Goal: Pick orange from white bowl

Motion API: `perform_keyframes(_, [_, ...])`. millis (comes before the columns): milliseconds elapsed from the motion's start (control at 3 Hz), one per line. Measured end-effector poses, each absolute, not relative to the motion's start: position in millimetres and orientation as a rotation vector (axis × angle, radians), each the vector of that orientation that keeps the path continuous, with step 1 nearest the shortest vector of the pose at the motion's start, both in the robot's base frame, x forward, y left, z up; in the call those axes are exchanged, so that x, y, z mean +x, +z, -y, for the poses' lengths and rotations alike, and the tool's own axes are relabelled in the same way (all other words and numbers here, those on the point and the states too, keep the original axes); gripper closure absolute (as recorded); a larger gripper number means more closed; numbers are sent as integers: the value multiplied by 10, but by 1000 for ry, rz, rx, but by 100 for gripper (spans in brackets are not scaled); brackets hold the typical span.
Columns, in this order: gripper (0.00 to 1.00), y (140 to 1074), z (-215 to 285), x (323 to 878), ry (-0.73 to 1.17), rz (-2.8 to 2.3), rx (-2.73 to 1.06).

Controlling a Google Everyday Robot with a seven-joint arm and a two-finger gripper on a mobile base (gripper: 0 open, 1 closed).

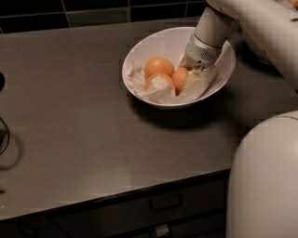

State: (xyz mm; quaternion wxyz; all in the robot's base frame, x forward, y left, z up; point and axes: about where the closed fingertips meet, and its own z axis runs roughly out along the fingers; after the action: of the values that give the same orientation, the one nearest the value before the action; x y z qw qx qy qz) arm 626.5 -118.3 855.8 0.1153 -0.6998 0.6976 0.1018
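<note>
The bowl (139, 52) was located on the rear right part of the surface (93, 135). It was lined with crumpled paper (139, 86), which was spread up the inner wall on the left and right sides.

Three fruits were contained in the bowl, grouped left of its centre. The orange (179, 80) was positioned rightmost of the three, low in the bowl. The rear orange (159, 66) was seated just beside it to the left. The front orange (156, 82) was partly covered by a fold of the paper.

The gripper (191, 76) was lowered into the bowl from the upper right, carried by the arm (247, 18). Its tip was placed directly against the right side of the orange. The gripper was closed, but whether it was clamped on the orange could not be told, as its tip was merged with the pale paper.

The robot body (265, 186) was seen at the lower right. A drawer handle (165, 202) was fitted below the front edge of the surface. A tiled wall (70, 14) was set behind it.
</note>
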Motion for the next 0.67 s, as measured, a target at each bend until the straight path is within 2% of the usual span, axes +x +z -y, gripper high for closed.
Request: perform_keyframes(667, [100,8915,1241,6248,172,-2018,-2006])
